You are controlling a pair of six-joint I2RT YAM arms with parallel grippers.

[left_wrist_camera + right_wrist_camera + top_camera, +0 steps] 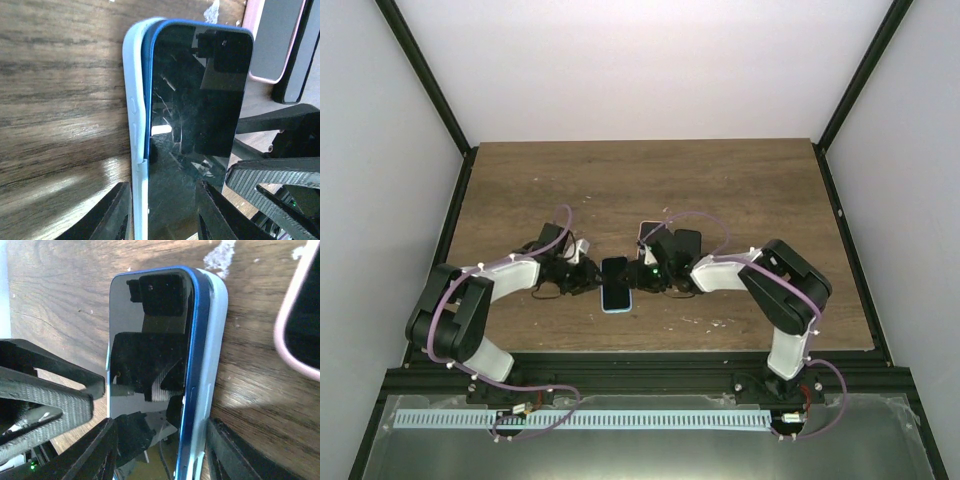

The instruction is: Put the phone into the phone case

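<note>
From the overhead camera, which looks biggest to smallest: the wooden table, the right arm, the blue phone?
Largest: wooden table.
Middle: right arm, though it stands nearer the camera.
Smallest: blue phone, clearly.

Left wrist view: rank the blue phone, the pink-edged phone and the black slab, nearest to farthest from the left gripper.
1. Blue phone, at the left gripper, centre.
2. Pink-edged phone, upper right.
3. Black slab, far right edge.

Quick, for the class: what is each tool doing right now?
Left tool: around the phone, grip cannot be told.
Right tool: opening around the phone and case.
</note>
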